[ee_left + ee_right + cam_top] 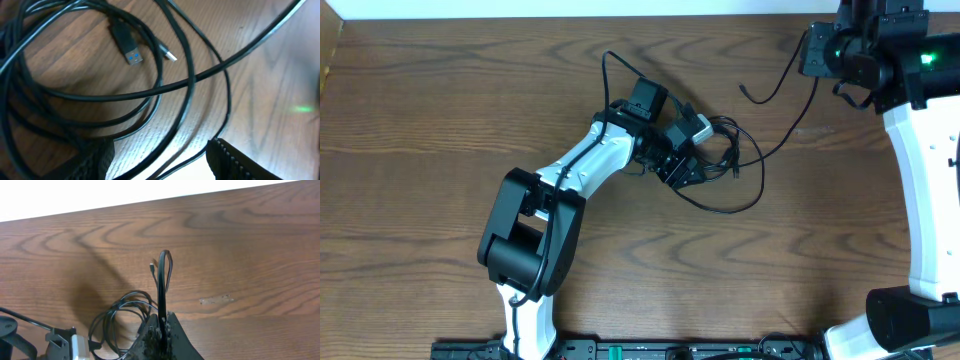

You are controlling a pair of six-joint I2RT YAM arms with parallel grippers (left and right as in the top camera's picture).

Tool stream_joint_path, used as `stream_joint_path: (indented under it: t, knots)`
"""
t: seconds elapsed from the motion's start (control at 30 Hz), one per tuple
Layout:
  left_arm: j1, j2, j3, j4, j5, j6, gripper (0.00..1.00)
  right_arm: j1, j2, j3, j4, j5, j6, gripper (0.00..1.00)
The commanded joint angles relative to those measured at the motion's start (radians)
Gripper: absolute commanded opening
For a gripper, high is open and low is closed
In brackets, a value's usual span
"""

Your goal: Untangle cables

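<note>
A tangle of thin black cables lies on the wooden table at centre. My left gripper is low over its left side. In the left wrist view its jaws are open, with cable strands running between the fingers. A blue-tongued USB plug and a small plug lie there. My right gripper is raised at the top right, shut on one black cable. That cable loops above the jaws, ends in a small plug, and runs back down to the tangle.
The held cable's free end hangs between the tangle and the right gripper. The table's far edge meets a white wall. The left arm stretches diagonally from the front left.
</note>
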Motion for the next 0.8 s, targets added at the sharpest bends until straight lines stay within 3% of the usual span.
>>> stream_joint_path:
  t: [0.0,0.53,0.63,0.67,0.7,0.77]
  knots:
    - [0.003,0.008,0.003,0.001,-0.032,0.014,0.64,-0.004,0.001,-0.002,-0.003,-0.014,-0.013,0.01]
    - [-0.058,0.041,-0.003,0.027,-0.101,0.014,0.63,-0.004,0.001,-0.002,-0.012,-0.014,-0.013,0.01]
    - [-0.064,0.042,-0.003,0.039,-0.101,0.014,0.41,-0.004,0.001,-0.002,-0.014,-0.014,-0.013,0.01]
    - [-0.064,0.042,-0.003,0.042,-0.101,0.014,0.31,-0.004,0.001,-0.002,-0.014,-0.014,-0.014,0.01]
    - [-0.064,0.042,-0.003,0.043,-0.103,0.014,0.13,-0.004,0.001,-0.002,-0.014,-0.014,-0.013,0.01]
    - [-0.064,0.042,-0.003,0.046,-0.145,0.000,0.07,-0.004,0.001,-0.002,-0.015,-0.014,-0.013,0.01]
